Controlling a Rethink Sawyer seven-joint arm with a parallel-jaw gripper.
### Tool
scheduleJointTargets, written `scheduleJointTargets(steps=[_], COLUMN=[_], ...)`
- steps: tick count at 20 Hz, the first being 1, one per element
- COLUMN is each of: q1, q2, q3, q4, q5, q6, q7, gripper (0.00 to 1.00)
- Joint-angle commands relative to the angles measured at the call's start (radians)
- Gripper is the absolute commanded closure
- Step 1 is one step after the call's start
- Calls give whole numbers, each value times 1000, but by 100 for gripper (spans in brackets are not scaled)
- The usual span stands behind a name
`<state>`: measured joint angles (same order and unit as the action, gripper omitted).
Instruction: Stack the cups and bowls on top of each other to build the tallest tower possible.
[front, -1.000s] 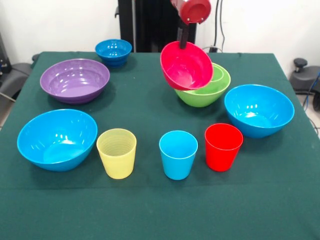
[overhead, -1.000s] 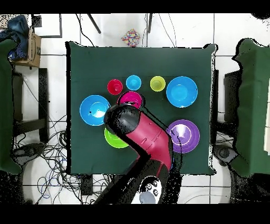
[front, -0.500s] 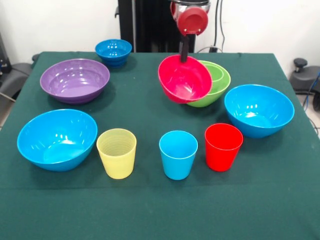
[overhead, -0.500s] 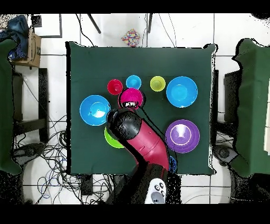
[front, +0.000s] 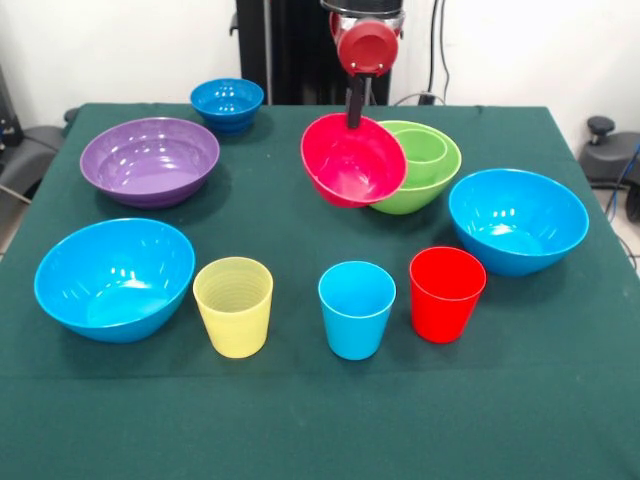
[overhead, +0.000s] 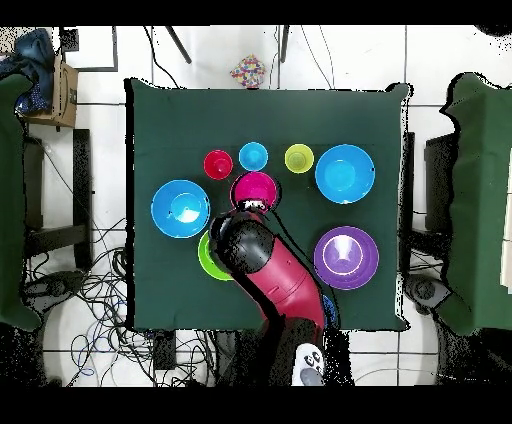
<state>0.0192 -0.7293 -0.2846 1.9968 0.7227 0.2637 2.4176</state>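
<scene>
Right now my gripper (front: 354, 112) is clamped on the far rim of the small pink-red bowl (front: 352, 160), a glossy round shell held tilted with its hollow facing the camera, just above centre in the front view. It hangs off the green cloth of the table (front: 300, 420) and overlaps the left side of the large lime-green bowl (front: 432, 170), whose hollow holds a green cup (front: 425, 148) — smooth, its round rim showing inside. Whether the two bowls touch I cannot tell.

At right sits a large light blue bowl (front: 518, 220), slick with highlights; its twin, the second light blue bowl (front: 113, 278), rests at lower left. The wide purple bowl (front: 150, 160) lies at upper left, the small dark blue bowl (front: 227, 103) beyond it near the top edge. Along the lower middle stand three upright tumblers in a row, apart from one another — the pale yellow cup (front: 233, 305) with faint ribs, the light blue cup (front: 356, 308), the red cup (front: 446, 292).

From overhead my red and black arm (overhead: 270, 275) covers most of the lime-green bowl.
</scene>
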Motion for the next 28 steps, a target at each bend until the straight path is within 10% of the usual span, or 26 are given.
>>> scheduleJointTargets(steps=[1,16,22,25,28], q1=[37,103,-237,-467,-510], q2=[-55,-115,-230,-177,-135], q3=[39,-35,529,819,838], q4=[21,-52,269,354,362], q5=[-37,-14,256,91,-88], q6=[89,237,-191,-357,-408], q7=[148,186,-29,166,316], gripper=[100,100,100,100,100])
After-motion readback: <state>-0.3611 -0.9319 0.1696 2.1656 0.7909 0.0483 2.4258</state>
